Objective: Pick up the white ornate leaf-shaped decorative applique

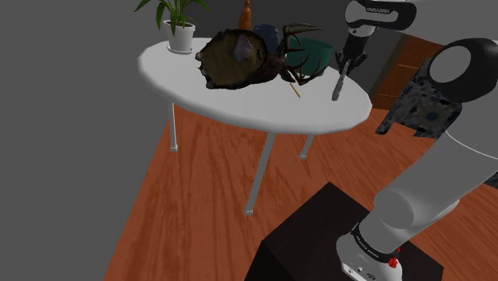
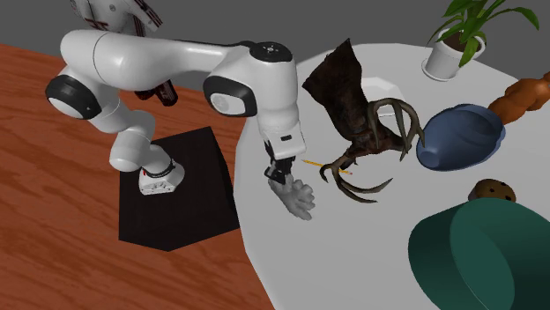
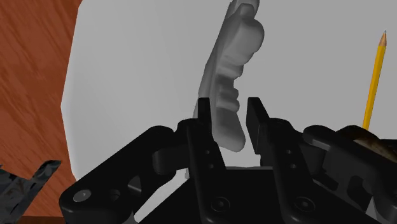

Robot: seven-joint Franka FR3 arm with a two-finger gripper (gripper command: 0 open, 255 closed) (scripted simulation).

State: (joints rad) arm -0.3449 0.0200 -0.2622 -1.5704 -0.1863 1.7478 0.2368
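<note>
The white leaf-shaped applique [image 3: 232,57] is a pale grey-white carved piece with lobed edges. My black gripper [image 3: 230,118] is shut on its stem end, and the leaf stretches away beyond the fingertips. In the shoulder view the gripper [image 1: 341,70] holds the applique [image 1: 338,88] hanging almost upright over the near right part of the round white table [image 1: 239,112]. In the second exterior view the applique [image 2: 297,200] points out below the gripper [image 2: 277,173], close to the table's edge.
A yellow pencil [image 3: 374,79] lies on the table beside the gripper. Dark antlers [image 2: 375,150], a rough brown lump [image 1: 235,60], a blue bowl [image 2: 458,136], a teal container [image 2: 476,255] and a potted plant [image 1: 179,28] crowd the rest of the table. My black stand [image 1: 319,239] is on the wood floor.
</note>
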